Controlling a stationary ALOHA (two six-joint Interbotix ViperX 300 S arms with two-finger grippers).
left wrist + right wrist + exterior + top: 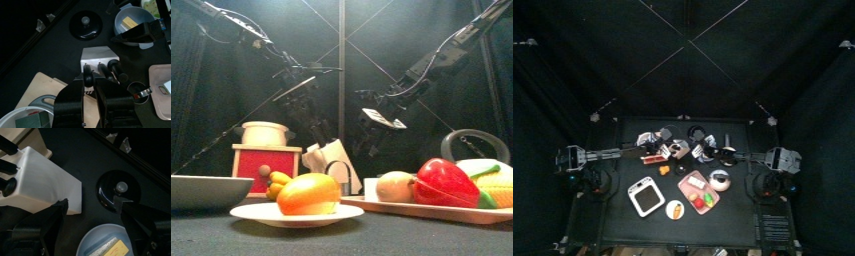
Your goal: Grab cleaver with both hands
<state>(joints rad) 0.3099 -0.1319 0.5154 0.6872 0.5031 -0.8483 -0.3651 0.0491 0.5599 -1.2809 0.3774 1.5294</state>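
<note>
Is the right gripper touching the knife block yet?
Apart. The right wrist view shows the right gripper wide open, with dark table visible between its fingertips and the white knife block.

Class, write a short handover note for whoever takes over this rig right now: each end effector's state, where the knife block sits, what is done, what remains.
Left end effector: over the knife block, jaws beside one black handle; whether it grips cannot be told.
Right end effector: open, empty, hovering by the knife block's white side, near the black lid.
Done: both arms brought to the block.
Left: seize the cleaver handle with both end effectors and draw it out; which handle is the cleaver's is not clear.
</note>
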